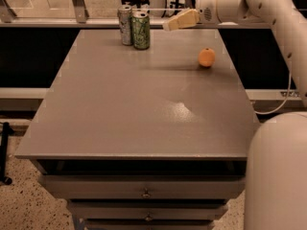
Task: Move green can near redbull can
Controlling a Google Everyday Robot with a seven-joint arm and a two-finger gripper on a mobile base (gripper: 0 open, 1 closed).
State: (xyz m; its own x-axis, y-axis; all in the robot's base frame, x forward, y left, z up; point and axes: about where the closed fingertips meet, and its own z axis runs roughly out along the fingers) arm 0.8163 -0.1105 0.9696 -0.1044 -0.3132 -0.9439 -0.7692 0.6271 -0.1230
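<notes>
Status: the green can (140,30) stands upright at the far edge of the bench (144,119), left of that edge's midpoint. The redbull can (125,25) stands just beside it on the side of the far-left corner. Whether the two cans touch cannot be told. Judged from this layout, the placement is met.

Tool: the tool (180,20) hangs above the far edge, to the right of the green can and apart from it. Whether it is spread or pressed together cannot be told; nothing is seen in it.

Procedure for the step in hand, clearing the arm:
1. Raise the tool before any sideways travel.
2. Route it away from the cans, toward the right edge.
3. Pass above the orange (206,57), which lies near the right edge and would probably roll if struck.
</notes>
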